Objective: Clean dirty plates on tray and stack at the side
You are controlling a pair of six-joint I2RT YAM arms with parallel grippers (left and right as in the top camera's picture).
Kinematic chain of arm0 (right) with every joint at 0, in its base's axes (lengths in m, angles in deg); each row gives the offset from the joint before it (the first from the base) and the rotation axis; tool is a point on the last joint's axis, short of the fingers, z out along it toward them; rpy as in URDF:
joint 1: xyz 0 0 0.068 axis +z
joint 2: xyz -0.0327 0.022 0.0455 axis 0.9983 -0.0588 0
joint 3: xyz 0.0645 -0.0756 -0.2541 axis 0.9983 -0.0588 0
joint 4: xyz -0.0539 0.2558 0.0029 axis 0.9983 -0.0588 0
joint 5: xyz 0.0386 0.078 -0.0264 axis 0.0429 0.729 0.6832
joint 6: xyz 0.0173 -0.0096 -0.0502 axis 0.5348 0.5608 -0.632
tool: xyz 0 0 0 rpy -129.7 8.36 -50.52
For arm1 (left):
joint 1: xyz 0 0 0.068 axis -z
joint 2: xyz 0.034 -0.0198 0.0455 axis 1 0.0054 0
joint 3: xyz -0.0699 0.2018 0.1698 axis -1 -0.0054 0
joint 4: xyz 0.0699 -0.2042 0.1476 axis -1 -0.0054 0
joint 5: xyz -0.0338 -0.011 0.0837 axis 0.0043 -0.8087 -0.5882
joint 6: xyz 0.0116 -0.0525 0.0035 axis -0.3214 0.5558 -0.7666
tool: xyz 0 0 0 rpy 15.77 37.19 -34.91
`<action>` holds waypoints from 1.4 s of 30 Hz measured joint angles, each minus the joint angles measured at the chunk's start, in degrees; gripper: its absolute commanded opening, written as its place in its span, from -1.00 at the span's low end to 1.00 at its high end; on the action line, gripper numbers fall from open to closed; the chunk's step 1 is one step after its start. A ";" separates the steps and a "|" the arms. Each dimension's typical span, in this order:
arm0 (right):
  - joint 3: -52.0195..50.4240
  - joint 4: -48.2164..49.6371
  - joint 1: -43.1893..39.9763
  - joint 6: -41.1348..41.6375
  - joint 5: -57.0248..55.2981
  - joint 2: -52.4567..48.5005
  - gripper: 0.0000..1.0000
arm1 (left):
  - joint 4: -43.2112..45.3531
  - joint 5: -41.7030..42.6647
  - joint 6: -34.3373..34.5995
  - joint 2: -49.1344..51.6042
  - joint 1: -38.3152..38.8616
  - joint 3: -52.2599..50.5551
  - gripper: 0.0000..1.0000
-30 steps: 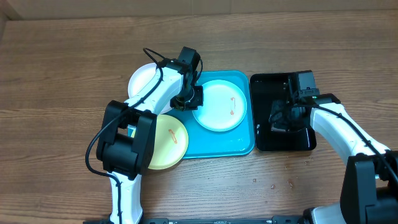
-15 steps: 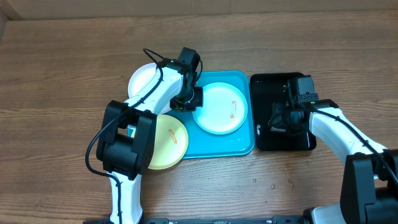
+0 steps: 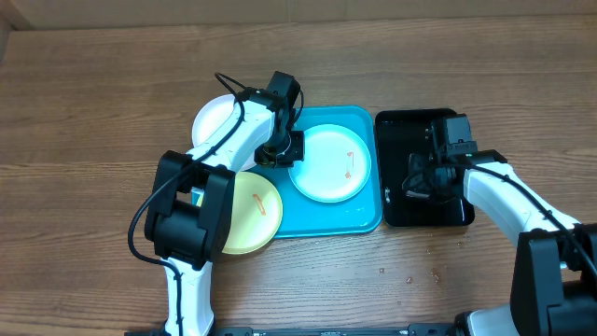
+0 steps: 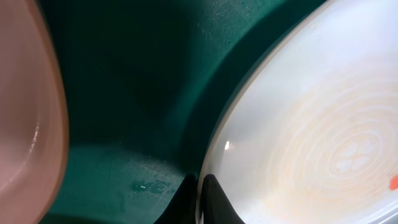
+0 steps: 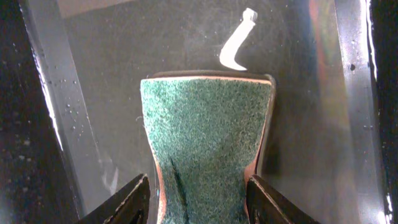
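Observation:
On the turquoise tray (image 3: 359,217) lies a pale blue plate (image 3: 329,161) with an orange smear. My left gripper (image 3: 281,149) is at the plate's left edge. In the left wrist view my left gripper (image 4: 200,194) is shut on the rim of this plate (image 4: 311,118) above the tray floor (image 4: 124,87). A white plate (image 3: 215,119) lies at the tray's upper left corner. A yellow-green plate (image 3: 250,210) with an orange streak lies at the tray's lower left corner. My right gripper (image 5: 202,200) pinches a green sponge (image 5: 208,124).
A glossy black tray (image 3: 396,201) stands right of the turquoise one, wet inside, with my right gripper (image 3: 422,182) low over it. A white scrap (image 5: 238,42) lies on its floor. Another plate's pale rim (image 4: 28,124) shows at the left edge of the left wrist view.
My left jaws have closed onto the plate's rim. My right gripper has shifted a little toward the near side of the black tray, its jaws narrowing on the sponge.

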 measured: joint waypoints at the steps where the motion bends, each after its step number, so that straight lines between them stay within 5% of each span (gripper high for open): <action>1: 0.00 0.13 0.00 0.00 -0.07 0.00 0.00 | 0.00 0.00 0.00 0.00 0.02 0.00 -0.89; 4: 0.00 0.37 0.00 0.24 -0.26 0.00 -0.18 | 0.00 0.00 0.00 0.00 0.00 0.00 -0.88; 11: -0.61 0.61 0.00 -0.04 -0.55 0.00 -0.03 | -0.04 -0.02 -0.20 0.00 0.02 0.00 -0.84; 16: -1.16 0.72 0.00 0.04 -0.59 0.00 -0.93 | -0.17 0.00 -0.24 0.00 0.00 0.00 -0.92; 27: 0.33 -4.44 0.00 -0.74 -0.59 0.00 -0.93 | -3.17 0.00 -0.15 -0.04 -0.39 0.11 -0.92; 42: 15.17 -22.23 0.00 -1.44 -2.27 -0.20 -0.93 | -6.75 -6.01 4.70 -1.64 -0.81 0.11 -0.85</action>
